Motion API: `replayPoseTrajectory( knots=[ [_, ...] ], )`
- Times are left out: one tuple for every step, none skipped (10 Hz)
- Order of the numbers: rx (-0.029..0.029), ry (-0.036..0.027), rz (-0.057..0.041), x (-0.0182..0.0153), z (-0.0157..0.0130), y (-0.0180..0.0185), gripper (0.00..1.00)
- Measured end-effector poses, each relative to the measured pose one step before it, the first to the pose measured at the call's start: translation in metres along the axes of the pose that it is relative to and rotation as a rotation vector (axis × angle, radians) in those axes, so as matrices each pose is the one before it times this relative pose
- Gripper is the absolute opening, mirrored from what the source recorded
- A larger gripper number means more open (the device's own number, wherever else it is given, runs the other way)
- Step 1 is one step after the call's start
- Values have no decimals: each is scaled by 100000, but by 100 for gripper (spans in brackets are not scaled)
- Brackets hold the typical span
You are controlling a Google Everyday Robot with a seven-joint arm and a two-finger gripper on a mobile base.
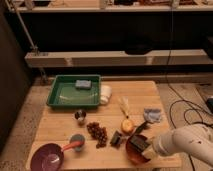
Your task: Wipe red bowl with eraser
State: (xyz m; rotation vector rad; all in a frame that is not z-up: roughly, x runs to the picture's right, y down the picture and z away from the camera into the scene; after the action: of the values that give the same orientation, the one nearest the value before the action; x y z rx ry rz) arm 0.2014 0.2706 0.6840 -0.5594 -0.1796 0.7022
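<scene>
At the front right corner of the bench, my gripper reaches into the red bowl.
The eraser sits inside the bowl, right against my gripper; whether I am gripping it I cannot tell. My white arm comes in over the right edge. A purple bowl stands at the front left corner, a green tray at the back left.

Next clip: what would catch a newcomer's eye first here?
The white arm reaches in from the right, its gripper over the red bowl at the front right of the table, with the eraser inside the bowl. Next, the green tray at the back left, holding a grey-blue sponge.
</scene>
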Motion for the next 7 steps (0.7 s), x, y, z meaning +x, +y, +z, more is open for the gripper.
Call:
replayPoseTrajectory(
  knots=[
    [785, -1984, -2030, -884, -1014, 514, 0],
    [-654, -1366, -2012, -446, -554, 518, 0],
    [-1042, -537, -938, 102, -321, 738, 0],
    [-1262, -539, -986, 168, -170, 992, 0],
    [-1439, -178, -1011, 249, -60, 1107, 0],
    [-1478, -150, -906, 265, -127, 1008, 0],
    [-949, 44, -531, 260, -141, 565, 0]
  ],
)
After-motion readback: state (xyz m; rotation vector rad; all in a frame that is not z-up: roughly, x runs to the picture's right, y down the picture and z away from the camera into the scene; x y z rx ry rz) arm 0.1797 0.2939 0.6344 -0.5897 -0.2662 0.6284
